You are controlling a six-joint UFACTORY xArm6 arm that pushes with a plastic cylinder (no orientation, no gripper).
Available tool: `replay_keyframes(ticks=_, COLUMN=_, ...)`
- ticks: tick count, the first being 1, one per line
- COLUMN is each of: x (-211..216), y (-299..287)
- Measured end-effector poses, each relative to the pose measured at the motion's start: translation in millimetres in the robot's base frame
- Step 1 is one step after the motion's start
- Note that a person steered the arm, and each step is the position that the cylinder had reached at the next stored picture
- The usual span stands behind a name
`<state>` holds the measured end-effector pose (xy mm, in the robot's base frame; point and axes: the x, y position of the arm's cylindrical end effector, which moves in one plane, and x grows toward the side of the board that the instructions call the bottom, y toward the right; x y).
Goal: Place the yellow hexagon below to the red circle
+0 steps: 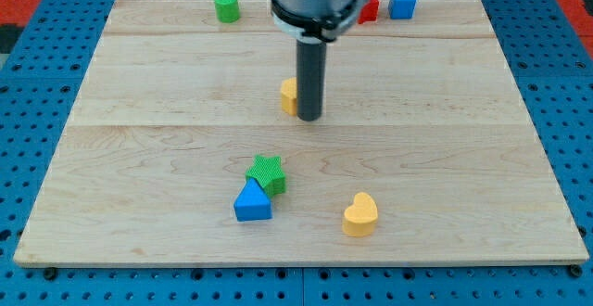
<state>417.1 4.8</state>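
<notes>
My tip (309,118) rests on the board near the middle. The yellow hexagon (289,95) sits just to its left, touching or almost touching the rod, and is partly hidden by it. A red block (370,8) stands at the view's top, right of the arm's body, which hides part of it; its shape cannot be made out.
A blue cube (402,2) stands right of the red block. A green cylinder (226,6) is at the top left. A green star (268,173) touches a blue triangle (252,202) at the lower middle. A yellow heart (360,215) lies to their right. The wooden board (463,158) lies on a blue surface.
</notes>
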Motion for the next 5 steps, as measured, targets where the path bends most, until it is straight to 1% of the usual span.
replay_keyframes(ticks=1, x=-42.3, y=-22.9)
replay_keyframes(ticks=2, x=-50.1, y=-34.6)
replay_keyframes(ticks=3, x=-45.9, y=-53.6)
replay_keyframes(ticks=5, x=-56.9, y=-66.6)
